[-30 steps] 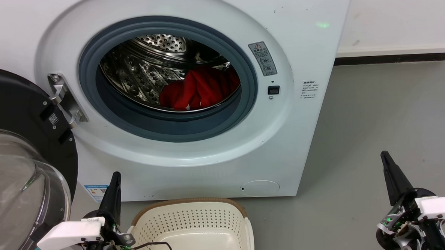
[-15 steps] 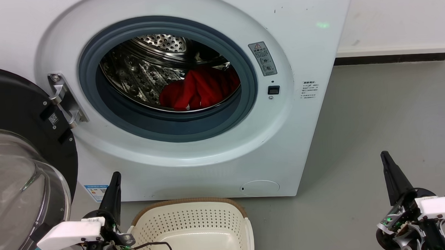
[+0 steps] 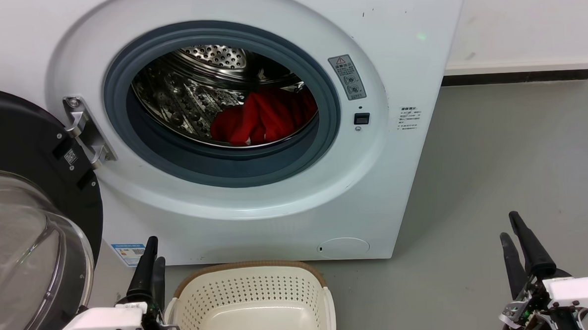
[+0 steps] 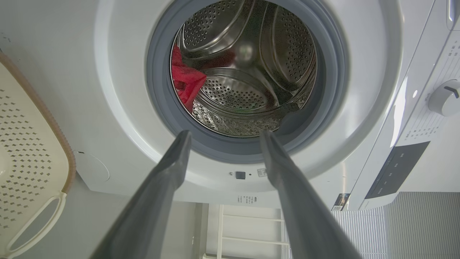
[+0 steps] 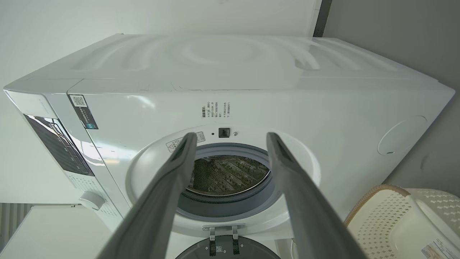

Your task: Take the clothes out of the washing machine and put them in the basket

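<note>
The white washing machine stands with its porthole open. Red clothes lie bunched at the right of the steel drum; in the left wrist view the clothes sit against the drum's left side. The cream basket stands on the floor in front of the washer with just a barcode sticker on its floor. My left gripper hangs open at the basket's left corner, and its fingers frame the porthole. My right gripper is open over bare floor, far right of the basket.
The washer's black-rimmed glass door hangs wide open at the left, close beside my left arm. Grey floor stretches to the right of the machine up to a white wall with a dark skirting.
Both grippers have sunk lower in the head view. Each now shows two separate fingers where a single dark shape showed before. The clothes and basket have not moved.
</note>
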Robot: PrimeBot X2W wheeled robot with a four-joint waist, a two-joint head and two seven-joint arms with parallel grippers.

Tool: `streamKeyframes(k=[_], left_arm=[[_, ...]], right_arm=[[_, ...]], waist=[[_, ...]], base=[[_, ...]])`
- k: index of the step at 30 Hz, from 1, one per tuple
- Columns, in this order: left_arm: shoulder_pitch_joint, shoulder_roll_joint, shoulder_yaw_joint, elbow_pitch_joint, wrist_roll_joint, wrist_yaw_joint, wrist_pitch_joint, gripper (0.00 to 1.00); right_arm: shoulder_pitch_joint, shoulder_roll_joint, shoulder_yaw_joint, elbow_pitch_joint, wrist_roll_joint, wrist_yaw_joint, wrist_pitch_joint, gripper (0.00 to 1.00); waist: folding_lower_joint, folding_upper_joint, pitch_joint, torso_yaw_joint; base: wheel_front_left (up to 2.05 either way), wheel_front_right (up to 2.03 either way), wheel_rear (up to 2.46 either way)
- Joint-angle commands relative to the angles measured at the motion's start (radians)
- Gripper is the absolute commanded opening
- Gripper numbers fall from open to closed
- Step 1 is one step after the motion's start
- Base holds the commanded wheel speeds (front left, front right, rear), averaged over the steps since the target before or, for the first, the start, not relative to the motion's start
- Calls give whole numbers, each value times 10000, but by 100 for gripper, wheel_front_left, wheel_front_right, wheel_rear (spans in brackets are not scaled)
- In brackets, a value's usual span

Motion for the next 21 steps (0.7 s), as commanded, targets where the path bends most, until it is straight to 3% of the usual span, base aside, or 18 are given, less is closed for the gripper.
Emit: streamKeyframes(k=[1, 21], left_arm=[[-98, 25, -7, -393, 825, 68, -225, 100], [196, 35, -733, -1396, 5029, 993, -1079, 100]], right_arm=[[-82, -8, -32, -425, -798, 0, -245, 100], [351, -9, 476, -1805, -5639, 1, -1105, 100]], waist=[[0, 0, 14, -1], [0, 0, 54, 13]], base=[[0, 0, 0], [0, 0, 0]])
